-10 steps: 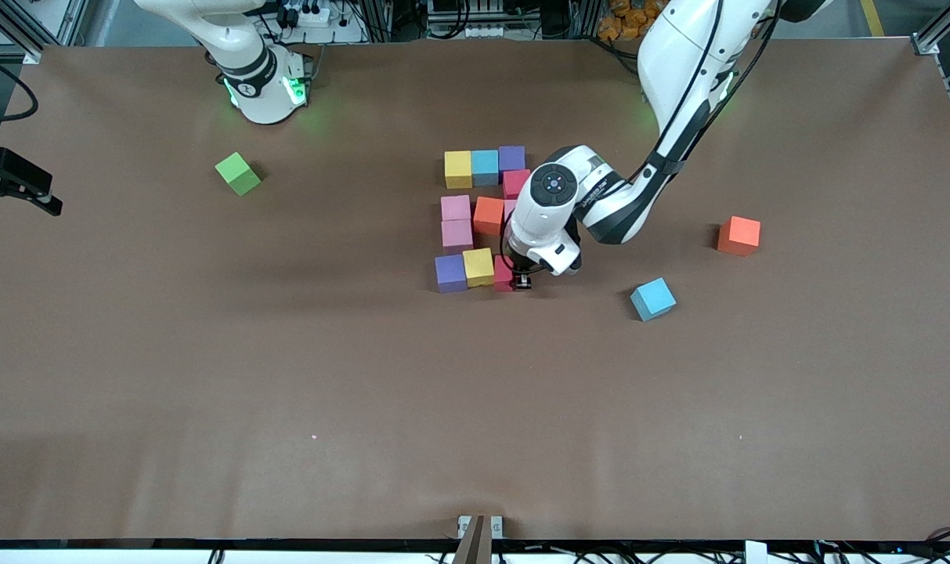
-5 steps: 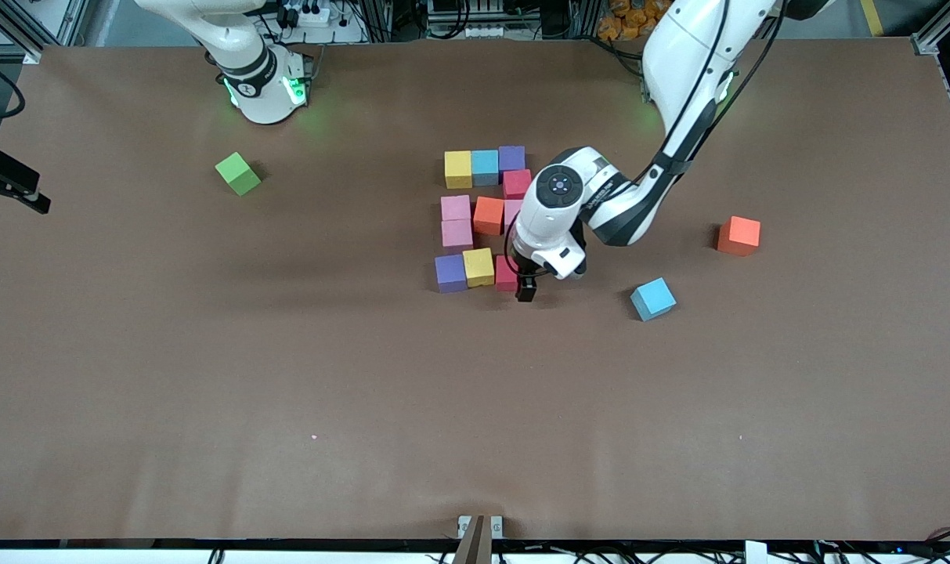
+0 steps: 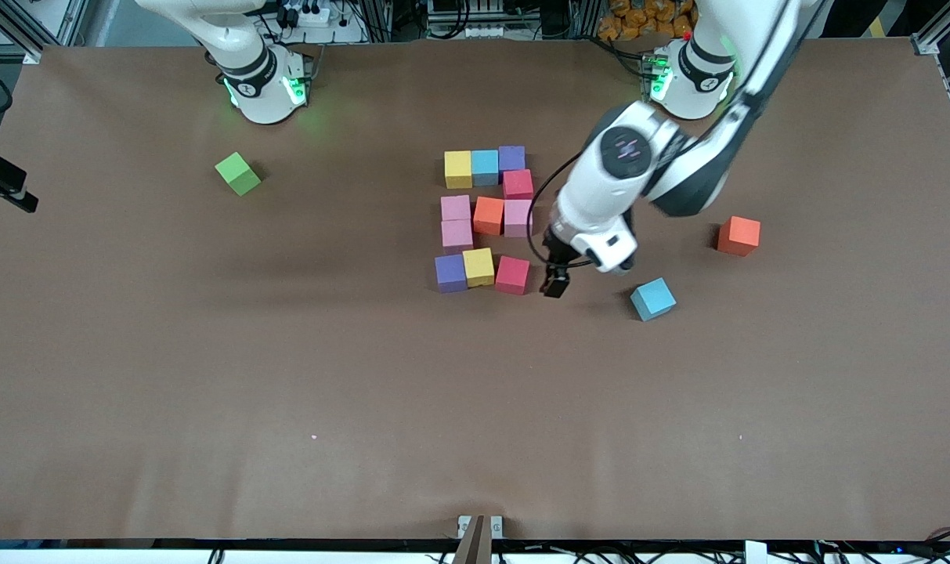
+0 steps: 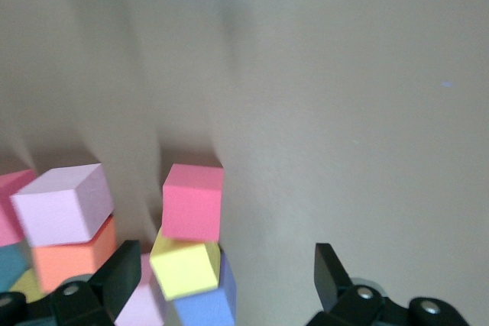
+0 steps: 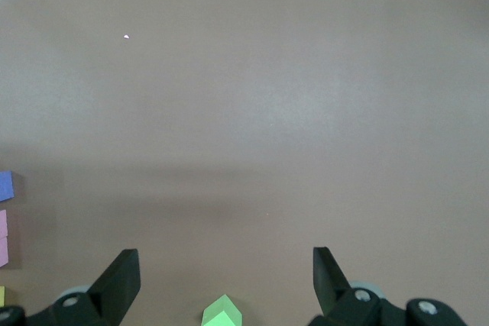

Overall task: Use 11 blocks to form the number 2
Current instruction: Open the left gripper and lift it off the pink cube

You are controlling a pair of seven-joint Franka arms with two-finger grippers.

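The blocks lie together as the number 2 (image 3: 486,215) in the middle of the table. Its row farthest from the front camera is yellow (image 3: 458,168), light blue (image 3: 485,166) and purple (image 3: 511,158). Its nearest row is purple (image 3: 450,272), yellow (image 3: 478,266) and red (image 3: 512,275). My left gripper (image 3: 554,282) hangs open and empty just beside that red block (image 4: 192,201), toward the left arm's end. In the left wrist view the yellow block (image 4: 186,266) shows between the fingers (image 4: 126,266). My right gripper (image 5: 225,280) waits open, high over the green cube (image 5: 221,314).
A green cube (image 3: 238,173) sits alone toward the right arm's end. A loose light blue cube (image 3: 652,298) and a loose orange cube (image 3: 738,235) lie toward the left arm's end, close to the left gripper. Brown table (image 3: 475,407) stretches toward the front camera.
The left gripper opened, let go of the red block in the nearest row, then rose and swung away toward the left arm's end. The red block stays in place.
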